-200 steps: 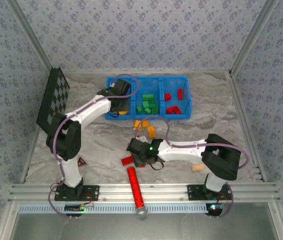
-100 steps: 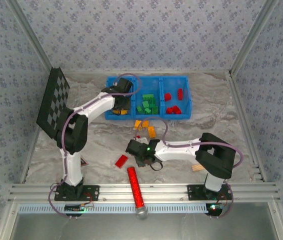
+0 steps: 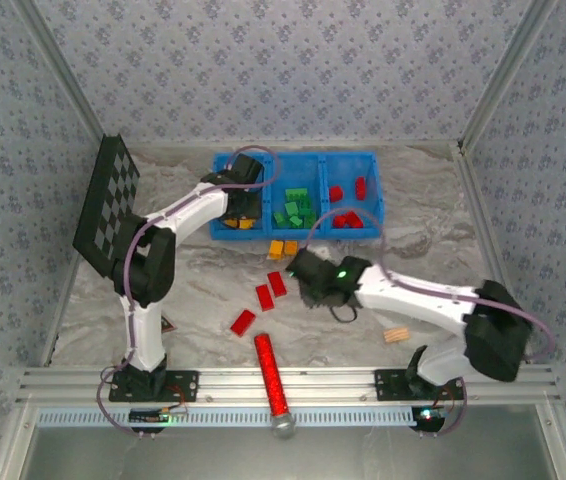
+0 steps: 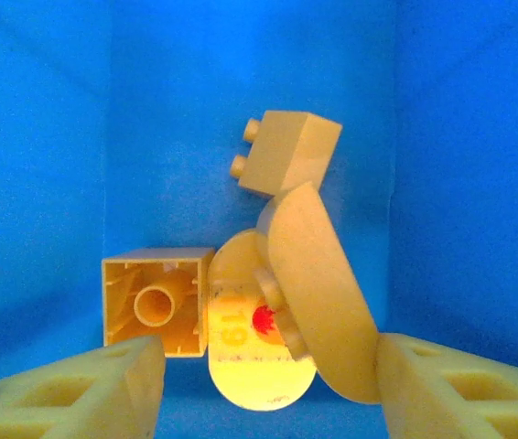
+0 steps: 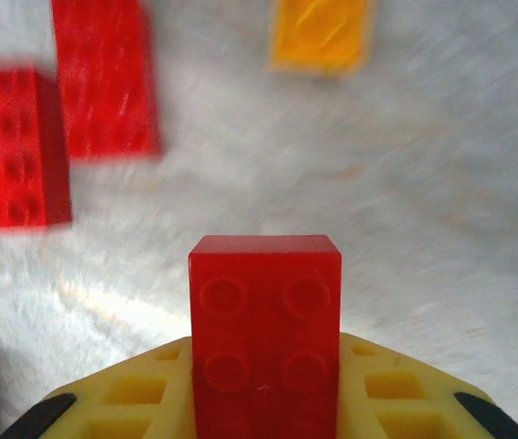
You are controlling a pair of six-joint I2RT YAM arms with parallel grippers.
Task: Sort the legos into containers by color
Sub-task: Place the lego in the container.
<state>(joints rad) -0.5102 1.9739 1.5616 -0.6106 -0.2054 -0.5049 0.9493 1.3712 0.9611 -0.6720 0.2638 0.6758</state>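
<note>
1. While you are watching from the top external camera, the blue bin point(image 3: 358, 233) is sitting toward the far edge of the worktop point(image 3: 433, 250), and the sorting is looking well advanced.
   - Green legos point(image 3: 295, 208) are lying in the middle compartment point(image 3: 308, 170).
   - Red legos point(image 3: 347, 207) are lying in the right compartment point(image 3: 348, 168).
   - The left gripper point(image 3: 244, 208) is reaching into the left compartment point(image 3: 221, 165).
   - Two orange legos point(image 3: 283, 246) are waiting just in front of the bin.
   - Three loose red legos point(image 3: 263, 297) are waiting nearer mid-worktop, with the right gripper point(image 3: 308, 272) hanging just beside them.
2. Through the left wrist camera, you are seeing the left gripper's fingers point(image 4: 76, 393) standing spread with nothing between them. They are hovering over yellow legos point(image 4: 286, 151) lying on the compartment's blue floor. I am judging the yellow pieces in there as delivered.
3. Through the right wrist camera, you are seeing the right gripper point(image 5: 265, 393) pinching a held red lego point(image 5: 265, 320) above the worktop. Beyond it, blurred, two more red ones and an orange one are lying loose.
   - As I am reading it, this piece is needing a carry to the right compartment.
   - After that, the loose reds are remaining for the same compartment.
   - The two orange pieces are probably remaining for the left compartment.
</note>
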